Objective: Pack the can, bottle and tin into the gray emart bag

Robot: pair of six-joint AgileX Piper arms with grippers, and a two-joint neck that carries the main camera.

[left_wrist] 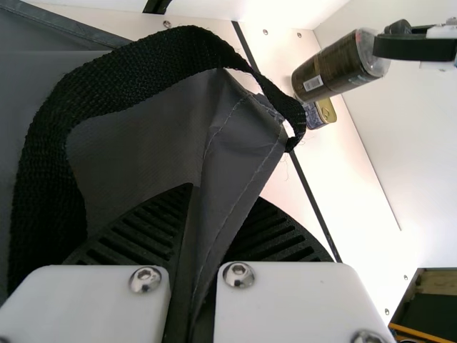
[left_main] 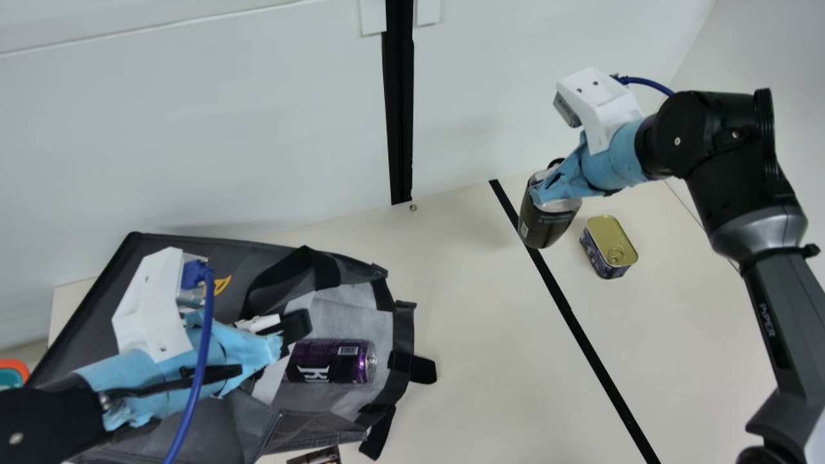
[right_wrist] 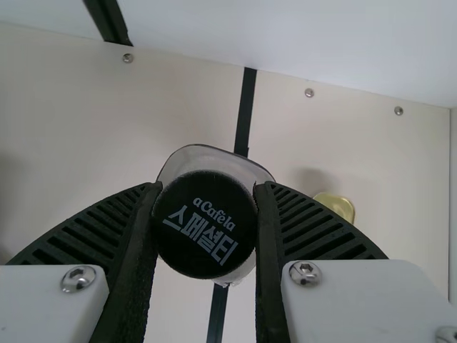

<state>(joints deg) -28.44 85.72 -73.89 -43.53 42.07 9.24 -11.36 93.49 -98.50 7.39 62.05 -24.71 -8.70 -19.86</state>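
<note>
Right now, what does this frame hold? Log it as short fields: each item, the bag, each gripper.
can: purple, lying inside the open bag
bottle: dark, outside the bag, in the right gripper
tin: on the table, beyond the black line from the bag
bag: gray, mouth open
left gripper: pinching bag fabric
right gripper: closed on bottle cap

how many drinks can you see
2: a purple can in the gray bag, a dark bottle in the right end effector. More may be hidden in the bag.
</note>
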